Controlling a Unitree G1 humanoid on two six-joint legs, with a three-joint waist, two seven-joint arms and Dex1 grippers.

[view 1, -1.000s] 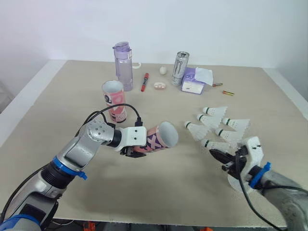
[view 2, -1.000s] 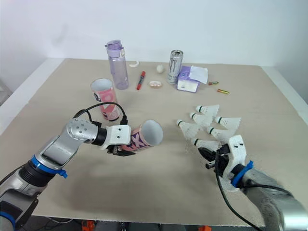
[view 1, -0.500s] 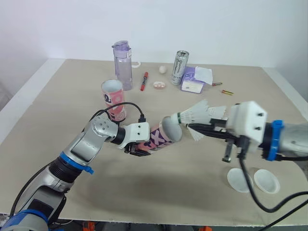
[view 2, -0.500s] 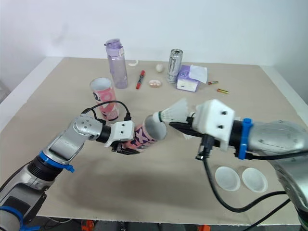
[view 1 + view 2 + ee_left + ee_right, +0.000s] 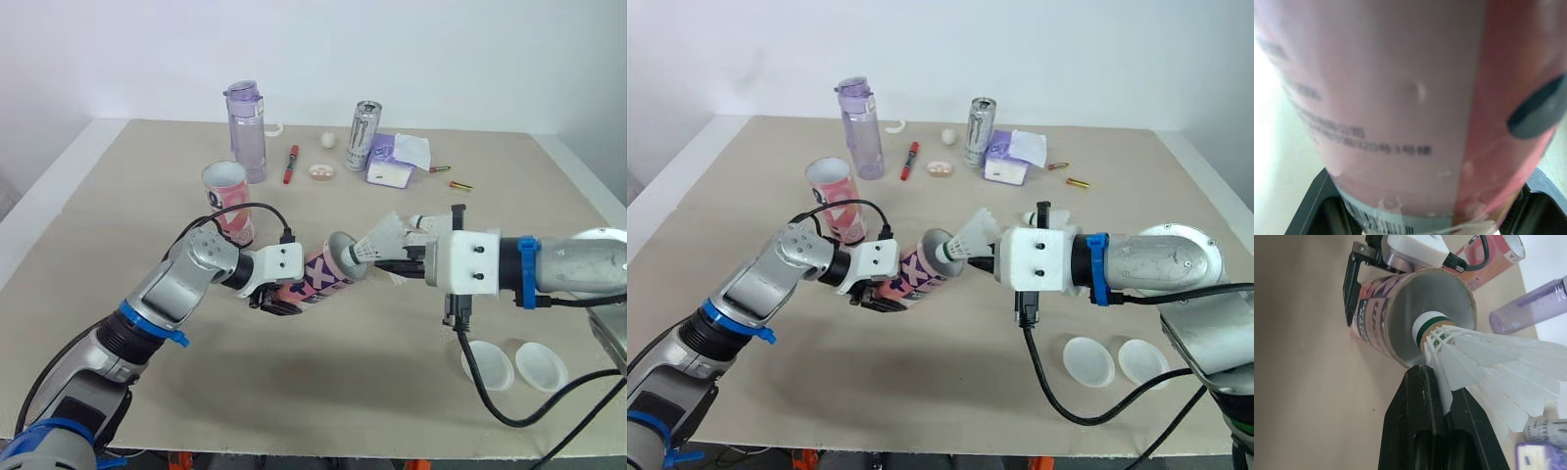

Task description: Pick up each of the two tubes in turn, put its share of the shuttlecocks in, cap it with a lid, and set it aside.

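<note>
While the tube (image 5: 328,275) is clamped by the left gripper (image 5: 274,300), the shuttlecock (image 5: 1476,352) is shown by the right wrist view pinched by its skirt in the right gripper (image 5: 1437,382), cork at the tube's mouth.

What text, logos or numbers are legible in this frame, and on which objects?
"X": big letter on the lifted pink cardboard tube; the remainder is unreadable.
Small print lines on that tube: blurred.
Black mark on the upright pink cardboard tube: unreadable.
Logo on the silver drink can: too small.

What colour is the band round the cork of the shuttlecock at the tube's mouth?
Green; the shuttlecock shows it best in the right wrist view.
</note>
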